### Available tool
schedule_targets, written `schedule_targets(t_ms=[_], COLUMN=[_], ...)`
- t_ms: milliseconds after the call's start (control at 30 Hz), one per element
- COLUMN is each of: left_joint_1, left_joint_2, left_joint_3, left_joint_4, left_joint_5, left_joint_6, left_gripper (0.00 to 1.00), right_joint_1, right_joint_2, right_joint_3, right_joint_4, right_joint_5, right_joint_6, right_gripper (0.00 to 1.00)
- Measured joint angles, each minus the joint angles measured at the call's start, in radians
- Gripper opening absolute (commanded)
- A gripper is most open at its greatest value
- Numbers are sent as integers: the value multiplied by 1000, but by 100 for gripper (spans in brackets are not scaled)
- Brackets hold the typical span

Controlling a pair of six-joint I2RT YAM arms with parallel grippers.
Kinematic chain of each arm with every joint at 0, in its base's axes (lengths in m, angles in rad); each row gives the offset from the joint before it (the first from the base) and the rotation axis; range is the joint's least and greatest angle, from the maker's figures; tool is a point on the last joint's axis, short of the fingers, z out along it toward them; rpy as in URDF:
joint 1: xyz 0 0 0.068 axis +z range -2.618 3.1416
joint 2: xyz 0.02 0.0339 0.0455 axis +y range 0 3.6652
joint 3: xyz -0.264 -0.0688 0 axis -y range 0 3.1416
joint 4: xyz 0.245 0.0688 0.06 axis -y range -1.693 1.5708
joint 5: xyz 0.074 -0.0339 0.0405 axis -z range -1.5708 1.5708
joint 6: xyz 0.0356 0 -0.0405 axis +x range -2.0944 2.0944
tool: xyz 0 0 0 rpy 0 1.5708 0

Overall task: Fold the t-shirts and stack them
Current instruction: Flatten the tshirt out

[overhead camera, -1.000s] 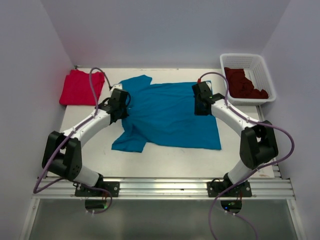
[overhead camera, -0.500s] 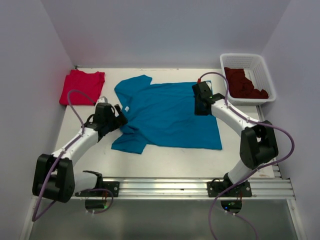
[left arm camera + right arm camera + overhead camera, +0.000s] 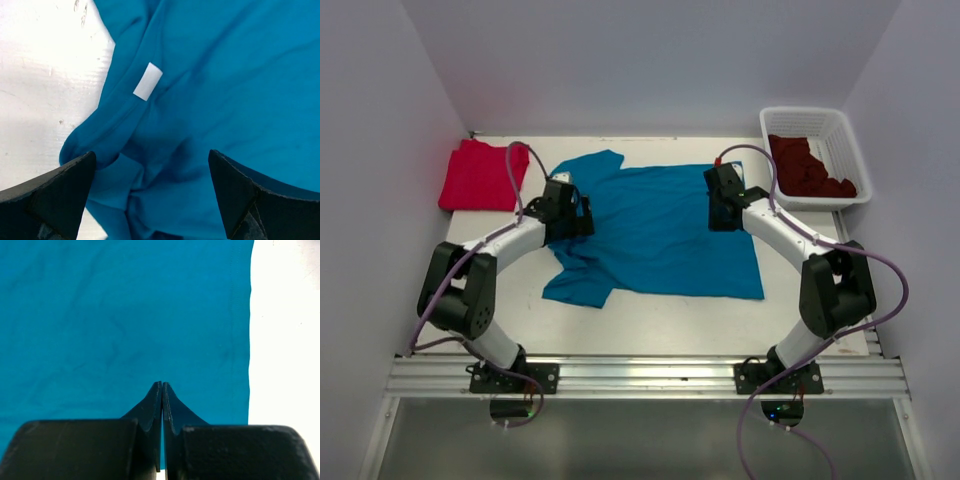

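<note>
Back over the teal t-shirt point(image 3: 660, 235), my left hand point(image 3: 151, 157) hangs spread above its rumpled shoulder, ready to straighten it; my right hand point(image 3: 161, 386) stays pinched together.

**Left gripper point(image 3: 151, 156) opens, returns to collar**

Nearly closed a second ago, its jaws now stand wide. Having pulled back off the teal t-shirt point(image 3: 670, 235) toward the near left, it hangs over the collar area again. The cloth there perhaps lies slightly more bunched.
</note>
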Motion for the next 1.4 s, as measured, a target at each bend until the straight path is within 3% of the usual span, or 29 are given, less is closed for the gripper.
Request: schedule_targets(t_ms=[300, 467, 600, 700, 733, 767, 867, 900, 1000, 1400], left_joint_1=[21, 37, 62, 84, 89, 92, 94, 94, 95, 108], left_joint_2=[156, 158, 85, -33, -71, -101, -133, -132, -122, 140], left_joint_3=[72, 68, -35, -149, -176, -192, -191, -186, -172, 0], left_joint_4=[-32, -78, -72, -53, -50, -46, -9, 5, 30, 58], left_joint_5=[-49, -131, -161, -163, -161, -158, -138, -131, -114, -44], left_joint_6=[18, -26, -100, -133, -142, -149, -137, -136, -131, -53], left_gripper=[97, 100, 96, 66, 45, 38, 34, 21, 0, 0], right_joint_1=[0, 0, 0, 0, 0, 0, 0, 0, 0, 0], right_joint_2=[0, 0, 0, 0, 0, 0, 0, 0, 0, 0], right_joint_3=[0, 0, 0, -1, -2, -2, -5, -6, -9, -11], right_joint_4=[-1, -2, -2, -1, -1, -2, -1, -1, -1, -2], right_joint_5=[0, 0, 0, 0, 0, 0, 0, 0, 0, 0], right_joint_6=[0, -1, -3, -6, -7, -7, -7, -7, -8, -8], right_gripper=[0, 0, 0, 0, 0, 0, 0, 0, 0, 0])
